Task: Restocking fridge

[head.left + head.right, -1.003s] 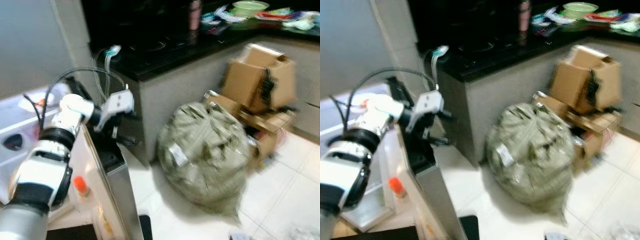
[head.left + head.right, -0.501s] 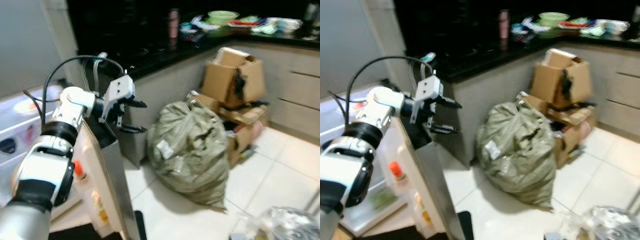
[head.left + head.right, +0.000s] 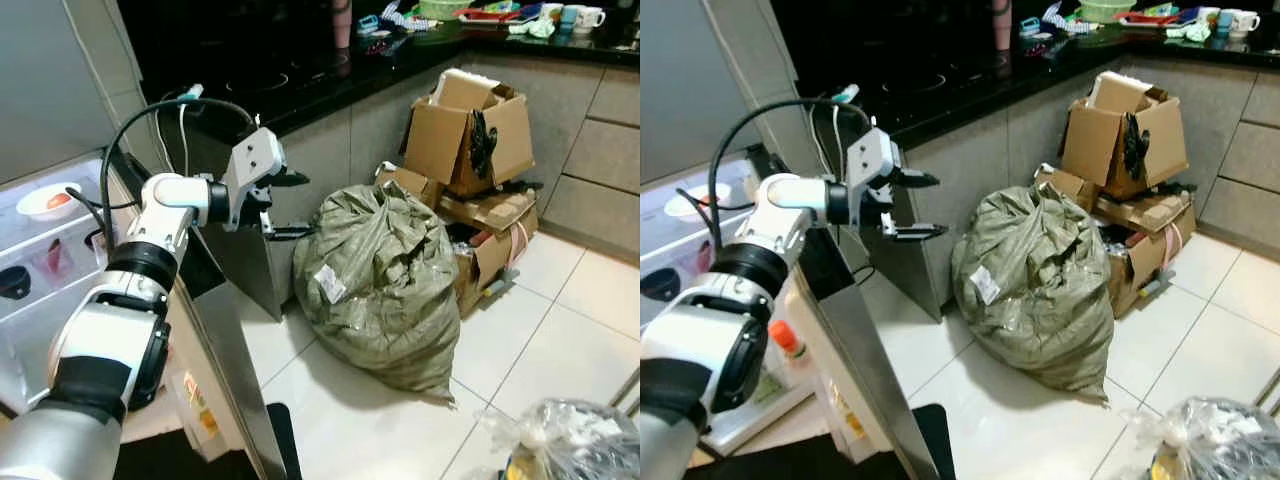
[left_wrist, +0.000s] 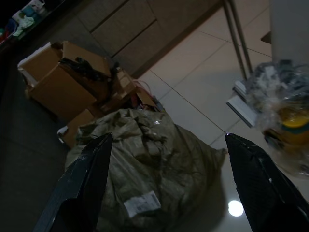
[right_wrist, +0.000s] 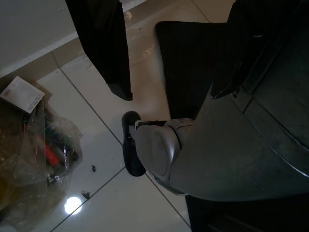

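Home kitchen, seemingly: black counter (image 3: pixel 330 85), open fridge door (image 3: pixel 215 340).

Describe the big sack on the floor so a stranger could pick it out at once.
Start at the black kitchen counter running along the back. On the white tiled floor below it, left of the stacked cardboard boxes, sits the grey-green sack. It is crumpled, bulging and tied at the top, with a small white label on its side, unlike the stiff brown boxes.

The floor (image 3: pixel 560 330) beside the open fridge door (image 3: pixel 215 330) is blocked by a stuffed green sack (image 3: pixel 385 280). Behind it, cardboard boxes (image 3: pixel 475 140) are stacked against the cabinets.
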`<state>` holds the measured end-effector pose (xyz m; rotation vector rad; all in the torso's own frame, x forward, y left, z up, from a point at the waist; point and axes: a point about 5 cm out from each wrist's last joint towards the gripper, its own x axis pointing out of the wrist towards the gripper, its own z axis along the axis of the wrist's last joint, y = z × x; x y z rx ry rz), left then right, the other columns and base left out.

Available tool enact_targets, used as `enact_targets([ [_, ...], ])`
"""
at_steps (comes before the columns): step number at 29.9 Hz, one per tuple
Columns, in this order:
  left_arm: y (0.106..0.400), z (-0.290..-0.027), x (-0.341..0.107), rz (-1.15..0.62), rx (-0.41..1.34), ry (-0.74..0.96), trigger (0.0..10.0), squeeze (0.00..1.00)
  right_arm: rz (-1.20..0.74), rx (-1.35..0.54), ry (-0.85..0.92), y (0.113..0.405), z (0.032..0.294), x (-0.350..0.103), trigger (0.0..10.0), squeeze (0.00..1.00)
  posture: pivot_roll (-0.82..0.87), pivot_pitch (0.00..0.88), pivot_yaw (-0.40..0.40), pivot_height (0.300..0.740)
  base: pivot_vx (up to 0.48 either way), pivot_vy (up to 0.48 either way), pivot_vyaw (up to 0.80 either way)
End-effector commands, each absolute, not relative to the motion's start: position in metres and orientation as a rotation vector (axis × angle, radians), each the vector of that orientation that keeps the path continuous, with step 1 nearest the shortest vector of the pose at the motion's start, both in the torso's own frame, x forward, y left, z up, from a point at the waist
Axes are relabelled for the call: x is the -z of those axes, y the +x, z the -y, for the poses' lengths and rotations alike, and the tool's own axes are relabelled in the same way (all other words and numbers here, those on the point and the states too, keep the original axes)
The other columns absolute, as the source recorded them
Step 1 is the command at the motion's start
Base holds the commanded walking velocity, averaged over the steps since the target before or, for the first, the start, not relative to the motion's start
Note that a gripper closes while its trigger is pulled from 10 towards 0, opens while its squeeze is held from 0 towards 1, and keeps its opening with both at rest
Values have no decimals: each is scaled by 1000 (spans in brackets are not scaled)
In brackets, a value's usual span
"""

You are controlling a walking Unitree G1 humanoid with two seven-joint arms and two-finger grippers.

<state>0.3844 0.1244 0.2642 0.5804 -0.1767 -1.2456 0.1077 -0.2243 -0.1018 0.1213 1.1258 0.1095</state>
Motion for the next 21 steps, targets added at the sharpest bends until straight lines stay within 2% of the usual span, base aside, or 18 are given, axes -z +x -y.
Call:
enact_targets([
  [1,384,-122,-263,197,1247,564,10000,0,-1118,-130,121,109,219,102,10000,0,-187,31,71,740,0,0,0],
  [6,380,-114,-257,221,1280,556,10000,0,-1117,-129,122,110,218,102,10000,0,-186,30,68,740,0,0,0],
  [14,369,-117,-250,148,1445,788,10000,0,-1116,-134,115,113,219,101,10000,0,-183,23,63,740,0,0,0],
  [21,369,-123,-265,144,1433,920,10000,0,-1113,-136,112,115,219,101,10000,0,-180,21,64,740,0,0,0],
])
